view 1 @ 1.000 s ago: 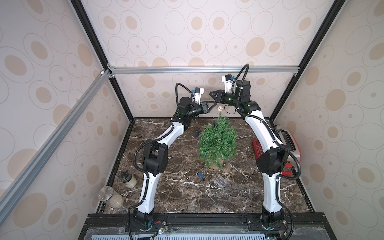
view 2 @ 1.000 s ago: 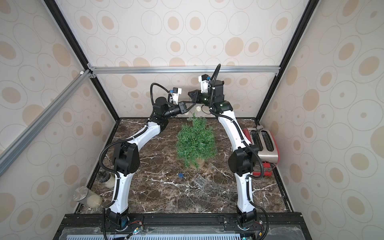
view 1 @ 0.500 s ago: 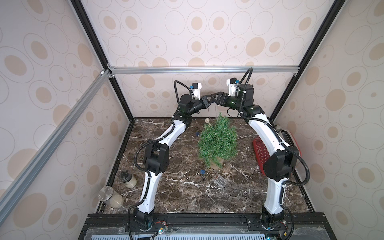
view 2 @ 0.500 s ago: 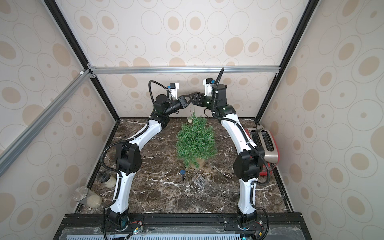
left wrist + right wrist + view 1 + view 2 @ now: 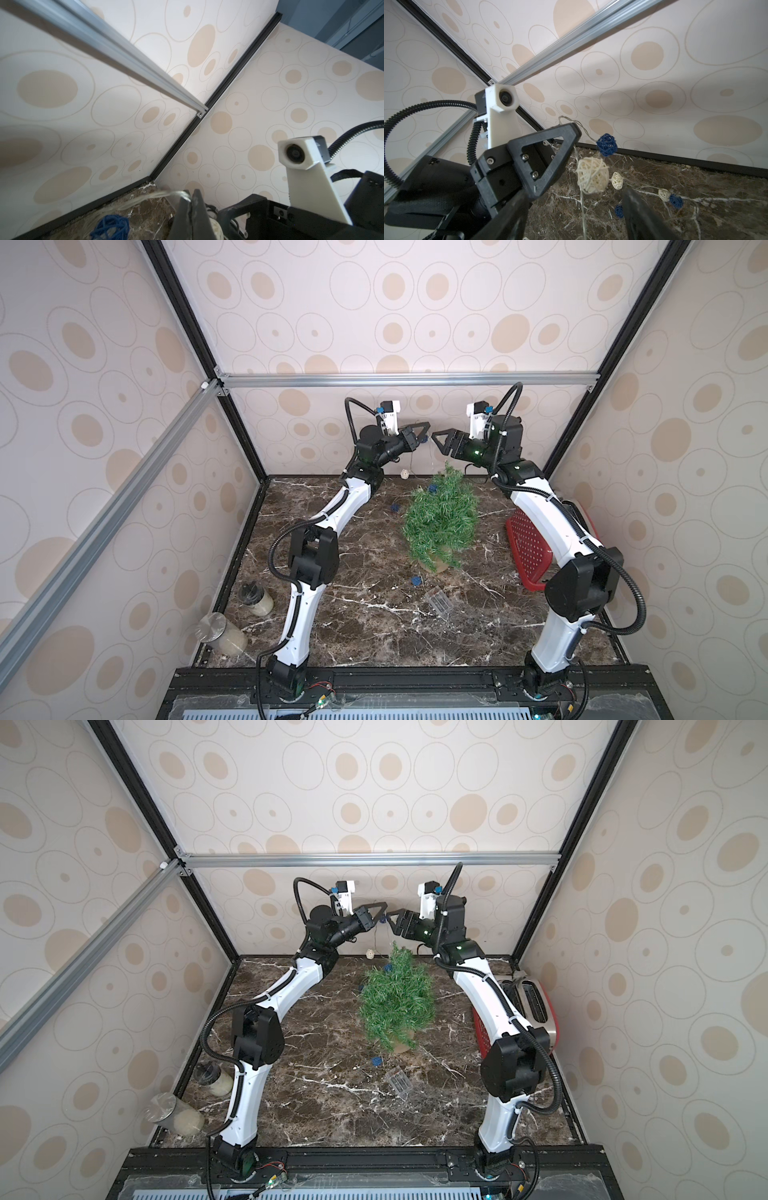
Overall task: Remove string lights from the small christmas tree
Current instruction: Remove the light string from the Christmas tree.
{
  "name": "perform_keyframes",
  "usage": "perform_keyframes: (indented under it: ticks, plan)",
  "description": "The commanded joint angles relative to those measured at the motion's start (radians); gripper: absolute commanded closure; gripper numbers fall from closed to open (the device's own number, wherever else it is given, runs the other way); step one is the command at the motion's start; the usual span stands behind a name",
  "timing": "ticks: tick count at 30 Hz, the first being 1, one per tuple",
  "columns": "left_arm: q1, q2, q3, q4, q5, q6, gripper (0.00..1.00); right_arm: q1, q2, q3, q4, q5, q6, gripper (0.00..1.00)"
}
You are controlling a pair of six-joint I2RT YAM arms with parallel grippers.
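1. The right gripper (image 5: 437, 440) has let go. Its jaws were pressed together a second ago and now stand spread, above the tree (image 5: 440, 518) and nearly tip to tip with the left gripper (image 5: 423, 430).
2. The left gripper stays pressed together on the wire (image 5: 180, 193) of the lights (image 5: 404, 475), so the strand has passed from right to left.
3. From that pinch a blue ball (image 5: 606, 144) and a cream ball (image 5: 592, 177) dangle above and behind the treetop. In the right wrist view the cream ball hangs between the spread fingers (image 5: 633, 205), seemingly touched by neither.
4. Lower down, another cream ball hangs behind the tree. Two blue balls sit at the tree's left side, one against its upper branches.
5. One blue ball and the battery box (image 5: 438, 600) lie on the table (image 5: 353, 635) in front of the pot (image 5: 434, 563).
6. Judgement: the upper strand is lifted clear of the treetop, but the wire is too thin to tell whether it is still looped round the branches. The freed right gripper can take a new hold lower on the strand.
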Motion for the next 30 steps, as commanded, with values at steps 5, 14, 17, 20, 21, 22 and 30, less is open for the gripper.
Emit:
perform_keyframes:
  ticks: [5,14,17,20,21,22,30]
  plan:
    - [0.008,-0.213,-0.220,0.058,-0.063,0.108,1.00,-0.001,-0.085,-0.108,0.065,0.012,0.025,0.27]
    - [0.016,-0.327,-0.383,0.075,-0.180,0.189,1.00,-0.001,-0.135,-0.172,0.030,-0.006,0.007,0.27]
    - [0.034,-0.353,-0.421,0.067,-0.211,0.191,1.00,-0.001,-0.149,-0.181,0.015,-0.003,0.004,0.27]
    - [0.060,-0.372,-0.468,0.078,-0.232,0.172,1.00,0.000,-0.163,-0.188,0.004,-0.001,0.005,0.27]
    - [0.066,-0.382,-0.489,0.087,-0.240,0.168,1.00,-0.001,-0.168,-0.191,0.000,0.000,0.001,0.26]
    - [0.071,-0.390,-0.503,0.100,-0.239,0.166,1.00,0.000,-0.172,-0.195,-0.006,0.001,-0.001,0.26]
    - [0.084,-0.476,-0.594,0.126,-0.263,0.161,1.00,0.000,-0.184,-0.214,-0.043,0.019,-0.004,0.27]
